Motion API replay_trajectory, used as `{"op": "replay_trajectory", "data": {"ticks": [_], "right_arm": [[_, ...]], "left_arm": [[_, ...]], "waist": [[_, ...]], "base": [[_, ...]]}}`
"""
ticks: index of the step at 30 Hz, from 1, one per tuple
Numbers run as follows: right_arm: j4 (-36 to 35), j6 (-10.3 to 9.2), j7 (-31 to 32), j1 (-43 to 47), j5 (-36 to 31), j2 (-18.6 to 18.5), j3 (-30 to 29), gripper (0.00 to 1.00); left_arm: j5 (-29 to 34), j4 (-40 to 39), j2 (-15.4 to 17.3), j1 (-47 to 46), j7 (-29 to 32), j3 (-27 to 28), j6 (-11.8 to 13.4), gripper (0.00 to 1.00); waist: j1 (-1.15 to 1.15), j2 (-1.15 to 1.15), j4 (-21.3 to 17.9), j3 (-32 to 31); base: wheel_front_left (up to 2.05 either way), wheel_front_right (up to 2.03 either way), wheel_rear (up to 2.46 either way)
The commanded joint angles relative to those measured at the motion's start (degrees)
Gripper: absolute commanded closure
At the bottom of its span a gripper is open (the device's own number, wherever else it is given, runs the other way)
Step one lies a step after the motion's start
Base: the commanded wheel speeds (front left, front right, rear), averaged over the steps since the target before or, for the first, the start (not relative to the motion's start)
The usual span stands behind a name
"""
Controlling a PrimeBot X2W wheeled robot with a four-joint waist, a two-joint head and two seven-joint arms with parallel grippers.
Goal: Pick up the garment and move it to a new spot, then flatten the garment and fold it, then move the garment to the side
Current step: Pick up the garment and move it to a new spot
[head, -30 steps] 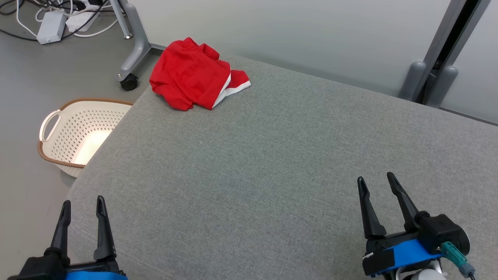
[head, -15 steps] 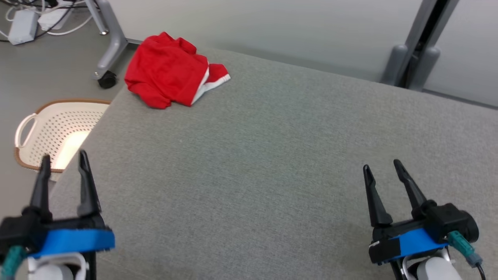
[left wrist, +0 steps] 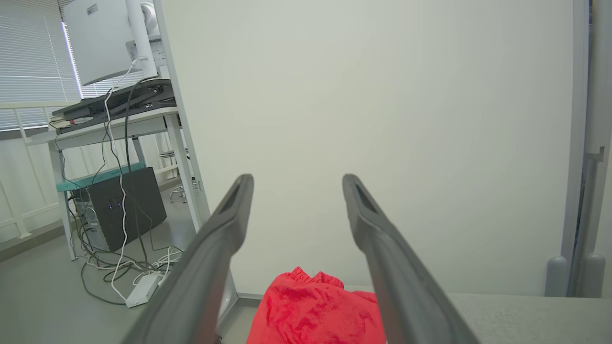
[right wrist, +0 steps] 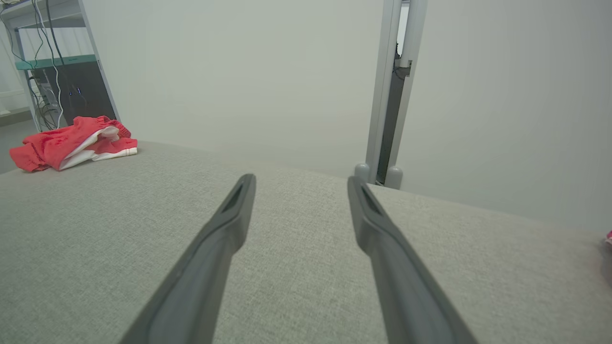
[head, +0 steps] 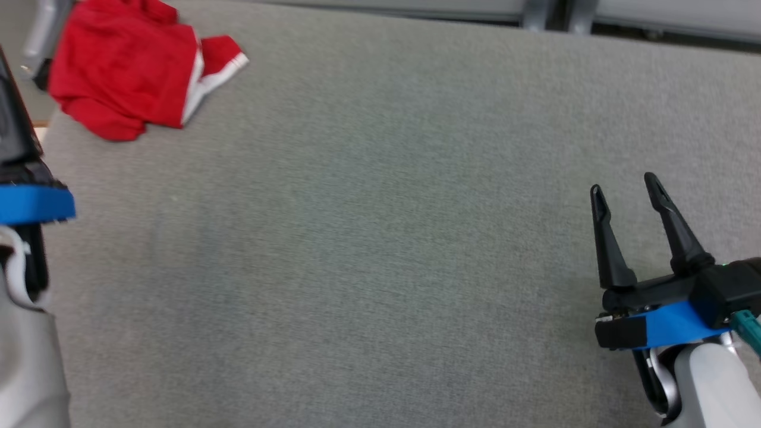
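The garment [head: 119,71] is a crumpled red piece with white trim, lying at the far left corner of the grey cushioned surface [head: 380,238]. My left gripper [left wrist: 296,179] is open and empty, raised above the surface, with the garment [left wrist: 315,310] low between its fingers and some way ahead. Its blue-banded base [head: 30,203] shows at the left edge of the head view, short of the garment. My right gripper [head: 624,185] is open and empty over the near right of the surface, far from the garment [right wrist: 71,141]. Its fingers [right wrist: 224,234] point across bare fabric.
Left of the surface stands a desk [left wrist: 119,119] with a monitor, a dark computer tower [left wrist: 124,205] and loose cables on the floor. A pale wall [left wrist: 382,119] runs behind, with a grey post [right wrist: 387,95] at the far right. A small red scrap [right wrist: 608,236] shows at the surface's right edge.
The head camera has tilted down and turned, so the whole scene shifted and the basket left the picture. My left arm has risen and come forward toward the garment. Both grippers stay open.
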Motion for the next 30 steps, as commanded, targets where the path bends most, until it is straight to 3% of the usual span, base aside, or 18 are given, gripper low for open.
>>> {"op": "replay_trajectory", "data": {"ticks": [1, 10, 19, 30], "right_arm": [[-0.93, -0.02, 0.44, -0.89, -0.22, -0.41, -0.26, 0.00], [-8.48, -0.02, 3.62, -1.56, -1.62, -2.25, -2.82, 0.00], [-14.04, -0.02, 5.25, -0.76, -1.91, -3.03, -4.91, 0.00], [-16.45, -0.02, 5.91, 0.02, -2.39, -3.02, -6.37, 0.00]], "left_arm": [[0.25, 1.29, 0.86, -2.24, 0.05, 0.25, -0.16, 0.00], [-0.67, 15.28, 6.93, -17.21, 0.05, 1.36, -0.67, 0.00], [0.52, 33.66, 11.03, -27.01, 2.60, -1.53, -1.04, 0.00], [-3.11, 50.41, 11.93, -31.44, 13.36, -3.09, -1.79, 0.00]], "waist": [[-0.01, 0.00, -3.92, 4.55], [-0.01, 0.00, -7.94, 12.47], [-0.01, 0.00, -9.54, 17.71], [-0.01, 0.00, -9.94, 19.33]], "base": [[0.00, 0.00, 0.00], [0.00, 0.00, 0.00], [0.00, 0.00, 0.00], [0.00, 0.00, 0.00]]}}
